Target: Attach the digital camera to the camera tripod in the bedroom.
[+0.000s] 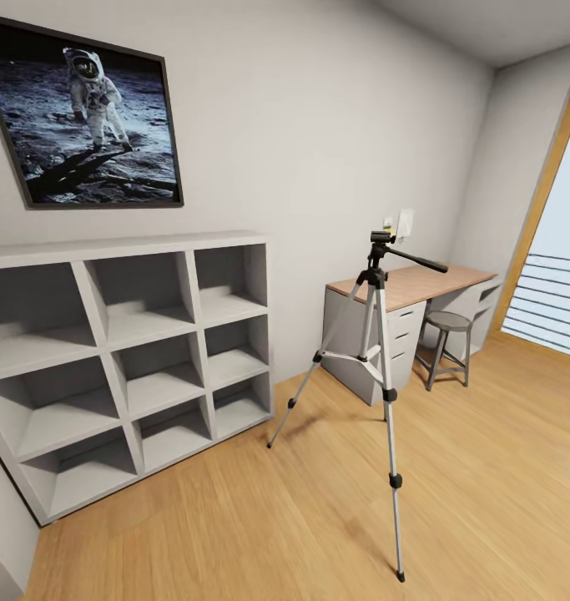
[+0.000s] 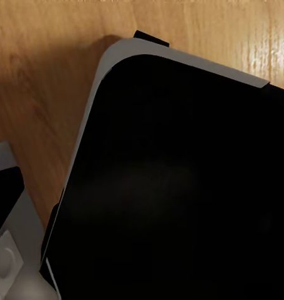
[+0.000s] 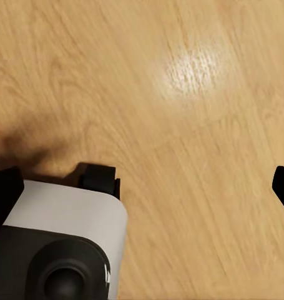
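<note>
While the head camera looks across the bedroom, the tripod [image 1: 376,351] stands upright on the wood floor [image 1: 485,467], just right of centre, all three silver legs splayed and their black feet down. One leg reaches toward seven o'clock, one runs long toward six o'clock, and the third angles back toward the desk [image 1: 401,288]. Its black head sits on top with the pan handle [image 1: 414,259] jutting toward three o'clock. Nothing is mounted on that head.

At nine o'clock from the tripod, white cube shelving [image 1: 126,351] lines the wall, and above it hangs a framed astronaut picture [image 1: 84,117]. Behind the tripod, at about one o'clock, the desk has a wood top and grey drawers, with a round dark stool [image 1: 447,342] tucked beside it. Small pale papers hang on the wall above the desk; too small to read. At three o'clock, an oak frame edges a tall window [image 1: 552,275].

From the left wrist, a big black panel with a pale grey rim [image 2: 179,187] hangs over wood planks. From the right wrist, more plank floor [image 3: 179,94] with a bright glare spot, plus a white-and-dark rounded housing [image 3: 60,244]. Black tips peek in at the side edges, and both grippers are open.
</note>
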